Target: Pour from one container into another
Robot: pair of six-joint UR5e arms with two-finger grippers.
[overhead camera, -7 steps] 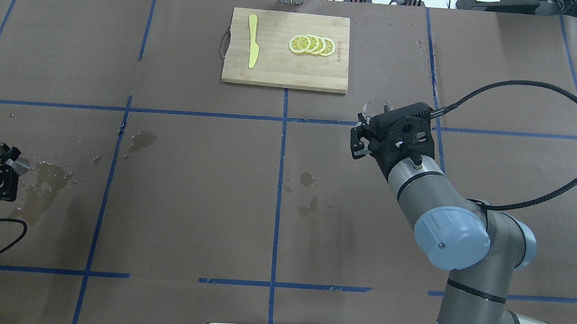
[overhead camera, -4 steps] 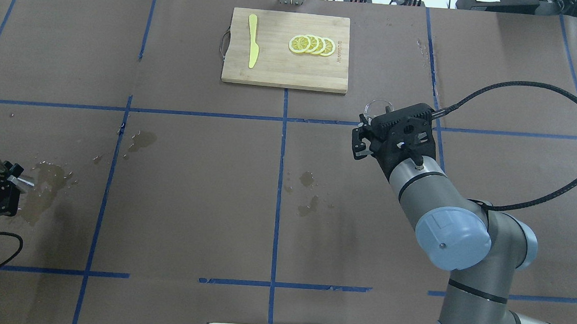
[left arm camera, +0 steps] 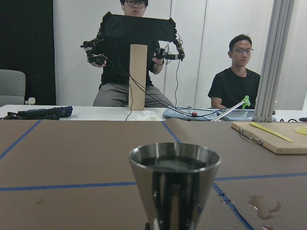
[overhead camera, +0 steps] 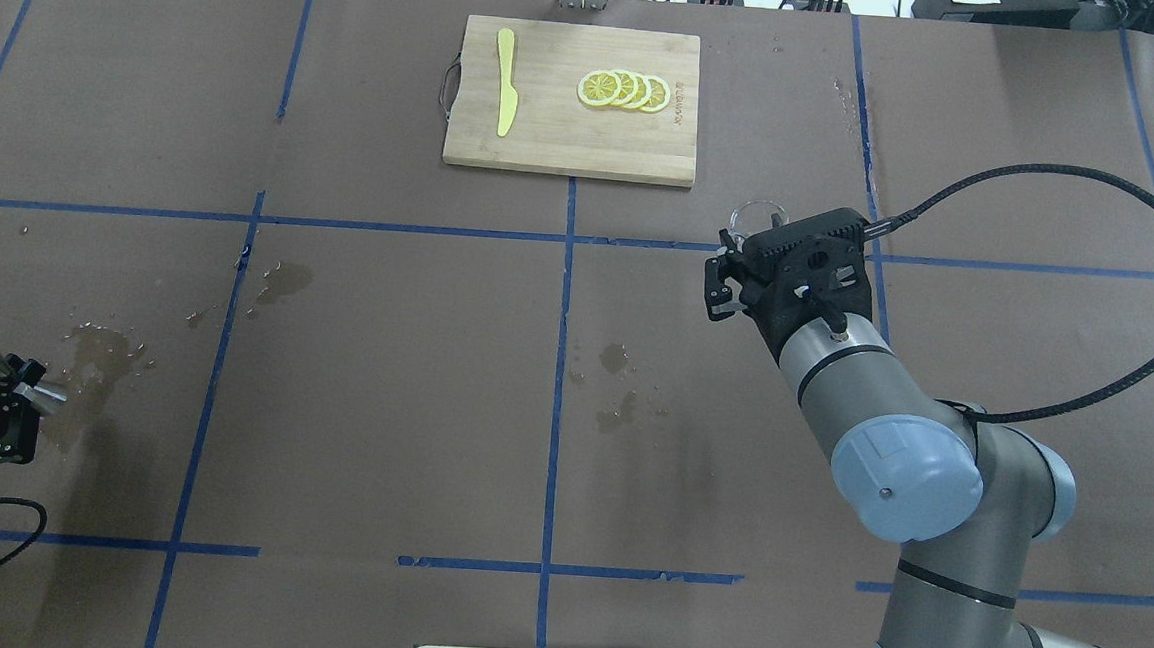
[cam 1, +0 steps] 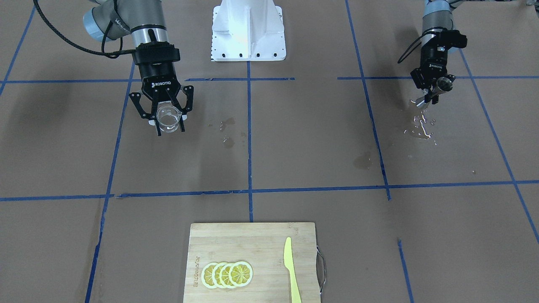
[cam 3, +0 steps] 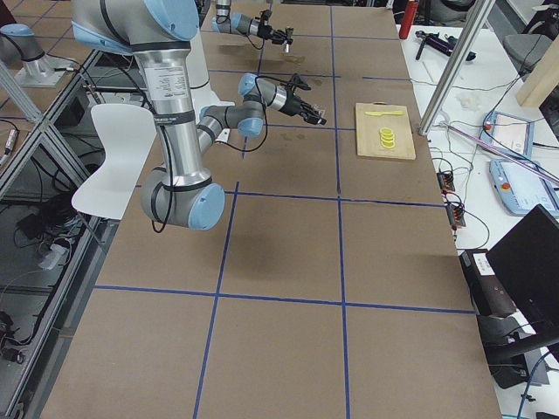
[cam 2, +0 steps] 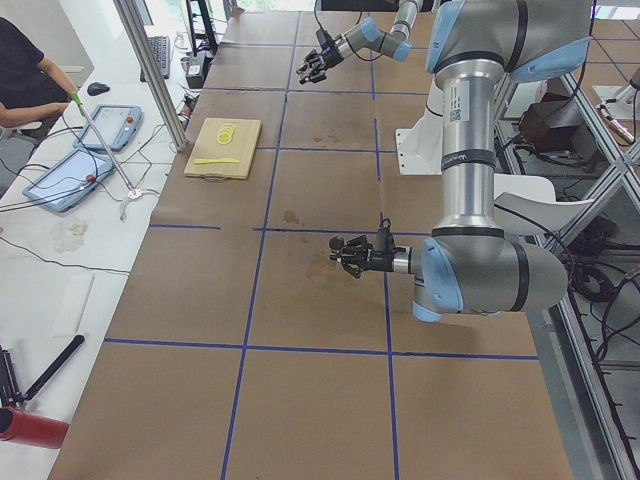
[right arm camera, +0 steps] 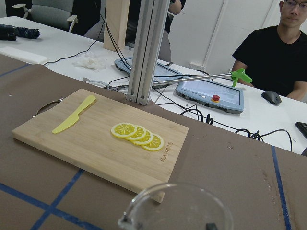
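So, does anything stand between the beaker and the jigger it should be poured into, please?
Nothing visible does. The beaker in the right pincer and the jigger in the left pincer are far apart, with only flat wet patches between them; the cutting board lies off to the side.

Silver arms (overhead camera: 834, 380), blue caps (overhead camera: 903, 479); black ROBOTIQ-marked right gripper (cam 1: 170, 125); braided cable (overhead camera: 1057, 168).

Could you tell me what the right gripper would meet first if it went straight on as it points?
Probably the cutting board: the right gripper, shut on the glass beaker, points at its near corner, close to the lemon slices. Its height is unclear, so it might pass over.
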